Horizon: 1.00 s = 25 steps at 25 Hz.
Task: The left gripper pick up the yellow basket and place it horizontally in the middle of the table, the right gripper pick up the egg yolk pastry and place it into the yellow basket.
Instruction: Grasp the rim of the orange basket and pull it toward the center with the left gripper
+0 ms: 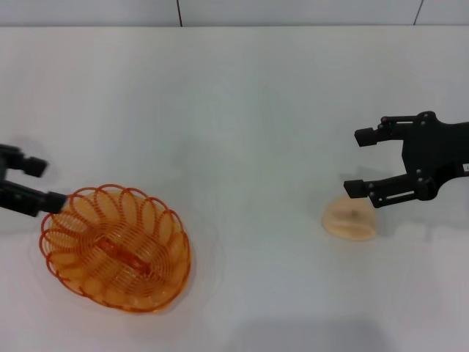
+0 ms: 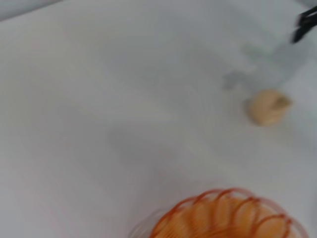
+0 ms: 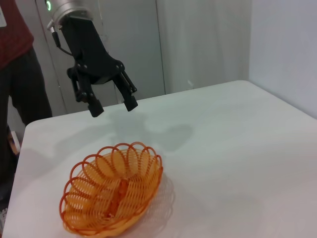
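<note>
Yellow basket (image 1: 116, 249) sits flat on the table (image 1: 242, 110), on the robot's left side toward the near edge, mouth up, long axis running diagonally. Nothing is inside it as far as visible. Left gripper (image 3: 112, 104) hangs in the air above the table just beyond the basket's far-left rim, clear of the rim (right wrist view shows a gap and its shadow on the tabletop); fingers spread apart, holding nothing. In head view only its finger ends (image 1: 33, 183) show at the left edge, the nearer one overlapping the basket rim in that angle. Egg yolk pastry (image 1: 350, 218) rests on the table on the robot's right side, well apart from the basket, tipped so its pale underside faces the near edge; also seen in left wrist view (image 2: 268, 106). Right gripper (image 1: 366, 163) is just beyond the pastry, fingers wide apart, empty; nearer finger overlaps the pastry's top edge in head view, contact cannot be confirmed.
</note>
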Each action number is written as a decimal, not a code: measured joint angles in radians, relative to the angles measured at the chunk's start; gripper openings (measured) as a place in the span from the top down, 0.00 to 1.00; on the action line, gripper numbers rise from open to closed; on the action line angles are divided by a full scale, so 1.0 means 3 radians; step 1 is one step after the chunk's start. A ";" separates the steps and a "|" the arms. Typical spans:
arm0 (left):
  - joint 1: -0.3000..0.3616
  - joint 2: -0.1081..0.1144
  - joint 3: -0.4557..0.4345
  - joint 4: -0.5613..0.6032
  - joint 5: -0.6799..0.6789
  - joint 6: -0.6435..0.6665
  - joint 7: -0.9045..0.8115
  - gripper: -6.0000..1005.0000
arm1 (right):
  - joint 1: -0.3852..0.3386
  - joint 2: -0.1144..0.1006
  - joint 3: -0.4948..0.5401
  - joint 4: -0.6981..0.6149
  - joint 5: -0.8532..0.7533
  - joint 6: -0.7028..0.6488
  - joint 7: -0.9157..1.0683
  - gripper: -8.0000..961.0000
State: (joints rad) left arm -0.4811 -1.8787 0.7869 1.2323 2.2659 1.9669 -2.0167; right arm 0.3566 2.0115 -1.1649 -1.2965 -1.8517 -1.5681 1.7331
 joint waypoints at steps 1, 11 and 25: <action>-0.0023 0.0012 -0.0060 0.0003 0.0144 0.0001 -0.0042 0.13 | 0.0000 0.0002 -0.0001 0.0001 0.0008 0.0003 0.0000 0.11; -0.0104 -0.0056 -0.0232 -0.0094 0.0817 -0.0134 -0.0172 0.14 | 0.0015 0.0004 0.0004 0.0031 0.0076 0.0012 0.0012 0.11; -0.0244 -0.0177 -0.0230 -0.0629 0.1060 -0.0582 -0.0181 0.20 | 0.0010 0.0003 0.0000 0.0031 0.0119 0.0013 0.0016 0.11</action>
State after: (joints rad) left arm -0.5544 -1.9318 0.7180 1.0435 2.5839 1.7925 -2.0710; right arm 0.3596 2.0126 -1.1649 -1.2870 -1.8159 -1.5641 1.7380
